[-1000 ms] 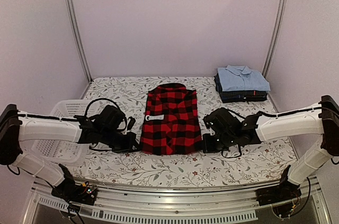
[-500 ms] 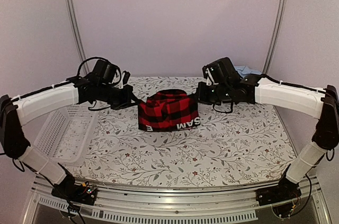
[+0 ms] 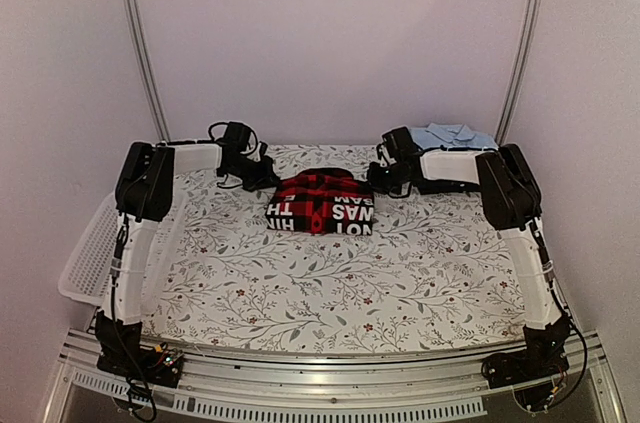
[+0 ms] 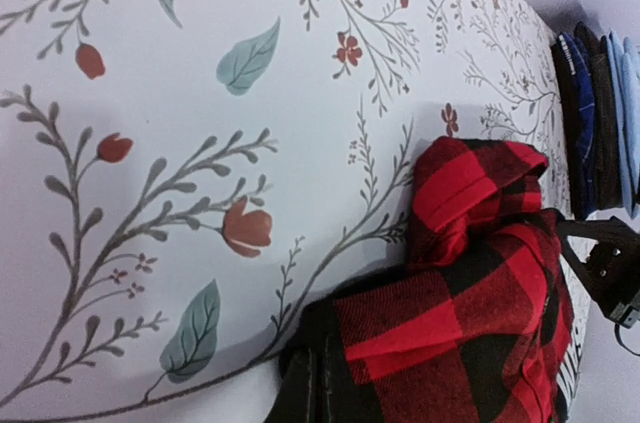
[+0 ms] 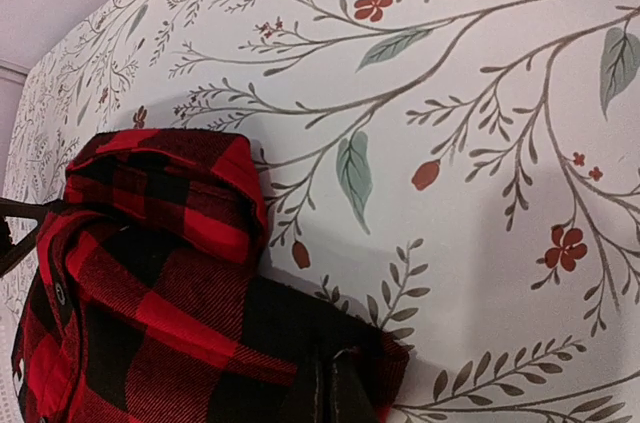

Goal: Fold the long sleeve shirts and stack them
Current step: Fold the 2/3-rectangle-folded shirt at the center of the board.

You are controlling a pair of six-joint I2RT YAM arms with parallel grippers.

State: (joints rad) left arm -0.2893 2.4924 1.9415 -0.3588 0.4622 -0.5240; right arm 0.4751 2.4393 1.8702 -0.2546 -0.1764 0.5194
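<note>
Your plaid shirt point(image 3: 318, 205) lies folded over on the far middle of the bench point(image 3: 300, 288). It is a low bundle with its plaid outer side showing along the near half, where white block letters can be read. Both arms stretch to it, one from each side.

Your left claw point(image 3: 268, 181) sits at the bundle's far left corner. In its wrist view the fingers point(image 4: 300, 388) are pinched tight on a fold of the red-and-black cloth, and the cloth rests on the bench. Your right claw point(image 3: 378, 181) sits at the far right corner. Its wrist view shows the same: fingers point(image 5: 320, 391) closed together on the shirt's edge, with the cloth lying on the floral cover. Between the two claws the shirt bunches into a rounded hump.

Behind the right arm, in the far right corner, the blue shirt point(image 3: 450, 135) tops a folded stack. The left wrist view shows navy shirts point(image 4: 578, 113) in that stack beside it. The stack lies apart from the plaid shirt. A white basket point(image 3: 85, 263) sits at the bench's left edge, well apart from both claws.
</note>
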